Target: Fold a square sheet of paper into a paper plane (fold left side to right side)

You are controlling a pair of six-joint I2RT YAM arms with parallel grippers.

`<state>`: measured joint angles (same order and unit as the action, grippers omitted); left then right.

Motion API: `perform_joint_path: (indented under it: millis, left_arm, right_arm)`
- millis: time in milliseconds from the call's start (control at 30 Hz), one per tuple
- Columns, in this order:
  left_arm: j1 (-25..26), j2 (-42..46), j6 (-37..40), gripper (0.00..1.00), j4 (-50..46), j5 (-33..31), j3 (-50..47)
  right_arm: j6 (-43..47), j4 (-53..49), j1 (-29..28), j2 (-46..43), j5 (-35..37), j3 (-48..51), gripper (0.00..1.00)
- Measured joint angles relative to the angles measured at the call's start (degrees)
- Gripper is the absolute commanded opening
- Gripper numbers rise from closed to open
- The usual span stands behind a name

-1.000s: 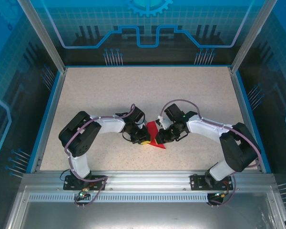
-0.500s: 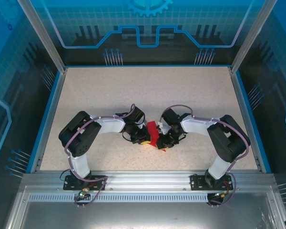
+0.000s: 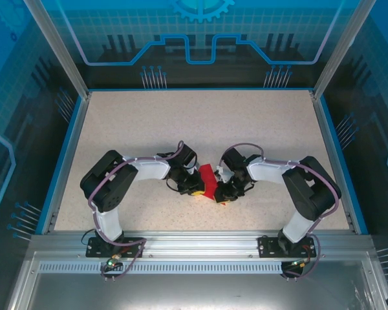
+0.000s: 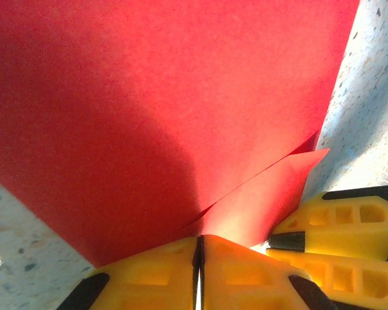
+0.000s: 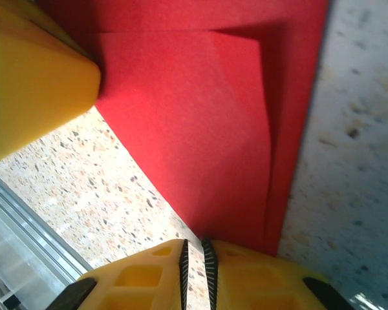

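The left fingers are pressed together, clamped on a corner of the square sheet of paper, whose layers fan away from their tips. The right fingers are drawn almost together at the sheet's near edge; whether they nip it cannot be told. The red sheet, partly folded, lies on the speckled bench, midway between the two wrists. It looks thin, light and limp, likely to crease or tear, so it is best held by an edge or corner.
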<state>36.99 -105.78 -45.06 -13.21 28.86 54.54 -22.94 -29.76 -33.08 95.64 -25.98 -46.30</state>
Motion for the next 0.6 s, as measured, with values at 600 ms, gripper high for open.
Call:
perform_joint_path:
  millis: [600]
  left_arm:
    - [0.0, -0.8, 0.2, 0.11, -0.4, 0.7, 1.0]
  right_arm:
    - [0.0, -8.5, 4.7, -9.1, 2.4, 5.7, 0.09]
